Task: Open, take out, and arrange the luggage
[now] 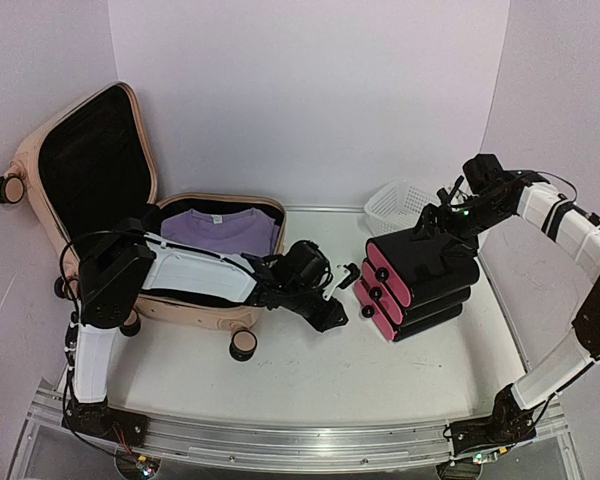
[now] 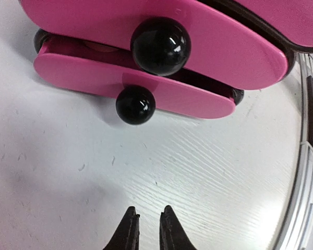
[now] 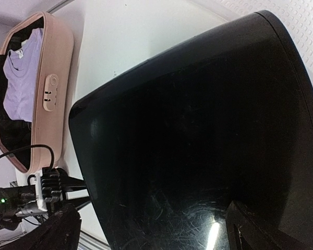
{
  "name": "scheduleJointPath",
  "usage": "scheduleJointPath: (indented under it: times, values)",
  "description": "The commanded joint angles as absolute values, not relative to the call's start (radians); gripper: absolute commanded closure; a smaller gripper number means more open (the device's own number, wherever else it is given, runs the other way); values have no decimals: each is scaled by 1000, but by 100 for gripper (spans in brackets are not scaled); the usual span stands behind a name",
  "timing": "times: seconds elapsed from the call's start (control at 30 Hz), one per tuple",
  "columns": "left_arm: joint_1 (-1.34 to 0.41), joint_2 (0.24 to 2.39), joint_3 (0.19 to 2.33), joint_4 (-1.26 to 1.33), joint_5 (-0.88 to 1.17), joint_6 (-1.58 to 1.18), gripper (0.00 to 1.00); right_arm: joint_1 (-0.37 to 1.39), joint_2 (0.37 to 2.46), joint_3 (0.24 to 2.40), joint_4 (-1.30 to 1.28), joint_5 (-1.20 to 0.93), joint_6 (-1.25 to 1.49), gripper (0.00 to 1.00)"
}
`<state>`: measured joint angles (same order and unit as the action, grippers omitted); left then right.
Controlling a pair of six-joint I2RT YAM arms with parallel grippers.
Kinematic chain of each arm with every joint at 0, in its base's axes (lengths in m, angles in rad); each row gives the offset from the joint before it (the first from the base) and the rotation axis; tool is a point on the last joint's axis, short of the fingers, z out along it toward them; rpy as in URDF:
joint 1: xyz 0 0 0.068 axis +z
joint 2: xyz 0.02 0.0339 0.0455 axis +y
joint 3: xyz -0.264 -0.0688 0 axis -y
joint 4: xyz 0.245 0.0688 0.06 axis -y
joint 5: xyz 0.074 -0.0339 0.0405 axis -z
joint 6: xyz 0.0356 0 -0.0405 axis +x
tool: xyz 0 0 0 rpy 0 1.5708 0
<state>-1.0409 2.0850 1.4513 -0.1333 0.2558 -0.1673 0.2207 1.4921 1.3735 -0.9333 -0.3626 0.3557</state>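
Note:
The pale pink luggage [image 1: 42,150] lies open at the left, its black-lined lid standing up, with a purple shirt [image 1: 220,228] in the lower shell. It also shows in the right wrist view [image 3: 55,67]. A stack of black boxes [image 1: 425,275] with pink fronts [image 2: 198,47] and black knobs [image 2: 160,46] stands at centre right. My left gripper [image 1: 348,277] hovers just above the table in front of the pink fronts, its fingers [image 2: 169,229] nearly together and empty. My right gripper [image 1: 438,222] rests over the top box [image 3: 198,130], fingers wide apart.
A white mesh basket [image 1: 400,205] stands behind the stack against the back wall; it also shows in the right wrist view [image 3: 308,31]. A metal rail [image 1: 280,440] runs along the near table edge. White walls enclose the back and sides.

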Motion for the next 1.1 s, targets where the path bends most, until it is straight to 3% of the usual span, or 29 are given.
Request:
scheduleJointPath:
  times: [0.0, 0.13, 0.5, 0.63, 0.9, 1.07]
  values:
    - [-1043, 2187, 1538, -18, 174, -123, 88, 225, 1472, 1384, -996, -334, 357, 2]
    - [-1044, 2275, 1633, 35, 177, -139, 97, 226, 1471, 1371, -996, -338, 372, 2]
    - [-1048, 2437, 1869, 87, 327, -273, 92, 302, 1450, 1320, -972, -319, 422, 2]
    - [-1049, 2386, 1800, 89, 317, -279, 83, 322, 1417, 1312, -972, -290, 433, 2]
    - [-1048, 2040, 1433, 88, 303, -237, 47, 329, 1428, 1405, -1028, -199, 287, 2]
    - [-1048, 1789, 1223, 86, 312, -233, 37, 434, 1535, 1561, -1087, 33, 129, 2]
